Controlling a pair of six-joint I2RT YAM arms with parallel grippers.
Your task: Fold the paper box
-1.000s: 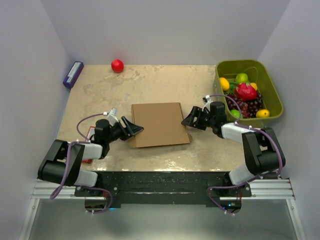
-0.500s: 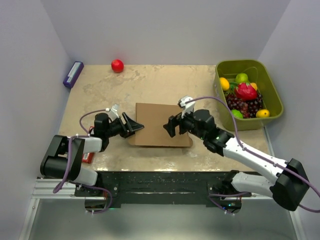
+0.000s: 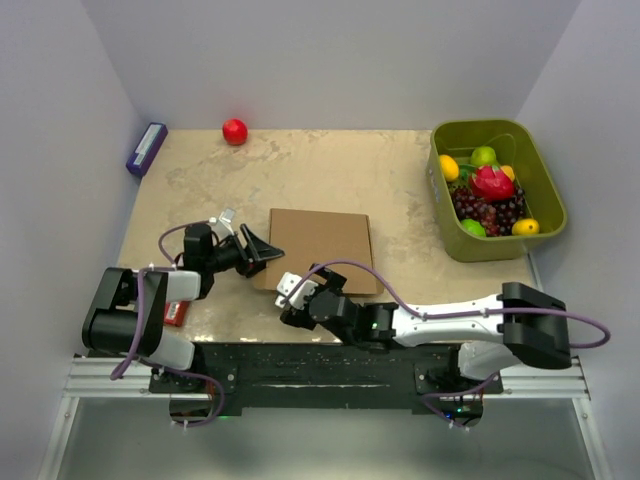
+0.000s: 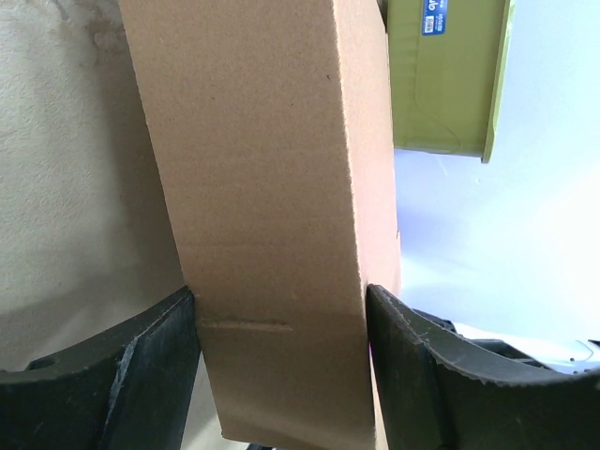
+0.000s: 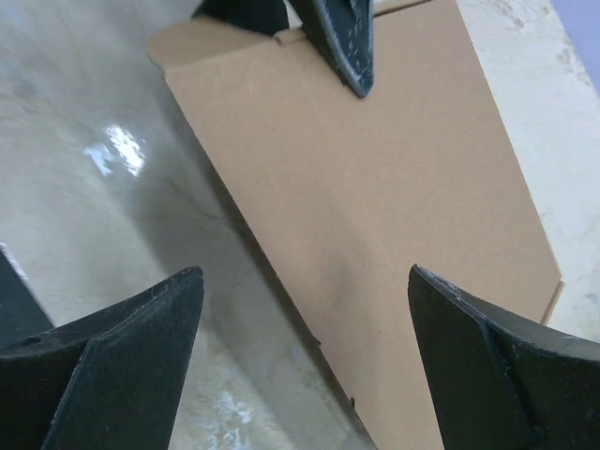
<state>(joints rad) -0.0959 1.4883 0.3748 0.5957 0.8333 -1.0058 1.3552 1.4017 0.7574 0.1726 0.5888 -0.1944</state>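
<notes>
Brown flat cardboard paper box (image 3: 325, 245) edge clamped by left gripper (image 3: 268, 248) | right gripper (image 3: 290, 302) open, empty | step: flap-grasp setup | next: pinch near flap, lift

In your left wrist view the paper box (image 4: 281, 206) ran off the top edge, so you could not see its far end. The green bin (image 4: 450, 75) was cropped to one corner (its label (image 4: 433, 17) too small to read). From above, a red item (image 3: 174, 314) lay mostly hidden under the left arm, and the right gripper (image 3: 290, 302) was large enough to show its jaws.
</notes>
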